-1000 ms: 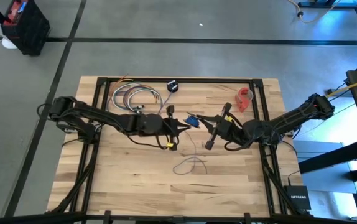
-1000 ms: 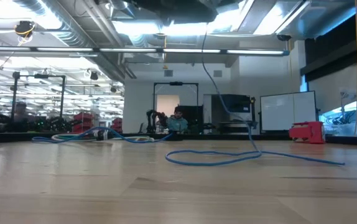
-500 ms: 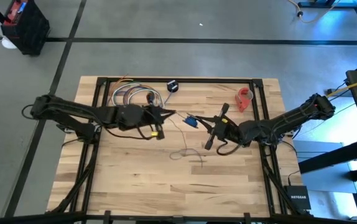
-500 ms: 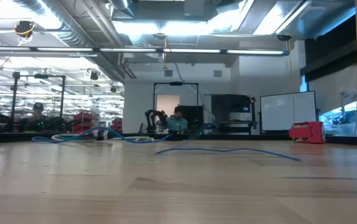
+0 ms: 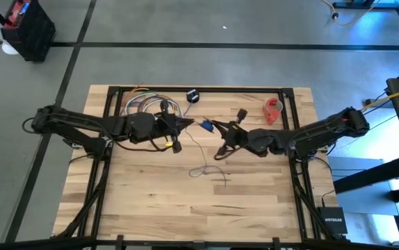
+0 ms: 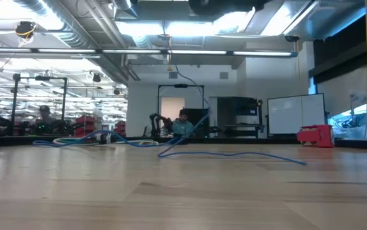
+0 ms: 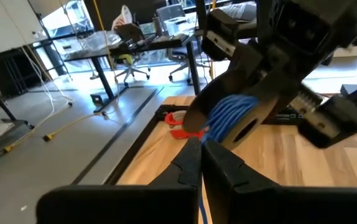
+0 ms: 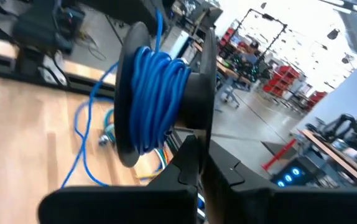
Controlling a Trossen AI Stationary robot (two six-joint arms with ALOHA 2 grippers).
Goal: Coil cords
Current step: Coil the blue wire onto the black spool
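The counter (image 5: 255, 201) carries 2 arms meeting mid-surface. The right end effector (image 5: 217, 128) is clamped on a black spool (image 8: 166, 106) wound with blue cord (image 5: 203, 161). The left end effector (image 5: 188, 125), closed, pinches the cord's strand just beside it.

Near table (image 5: 255, 201) centre: spool (image 5: 206, 126) between left gripper (image 5: 185, 125) and right gripper (image 5: 217, 127) — apparently clear of the surface. Below it, cord (image 5: 203, 169) trailing down to loose loops on the wood. Cable bundle (image 5: 147, 105) toward the far left edge, puck (image 5: 192, 96) beside it, tape roll (image 5: 274, 110) far right.
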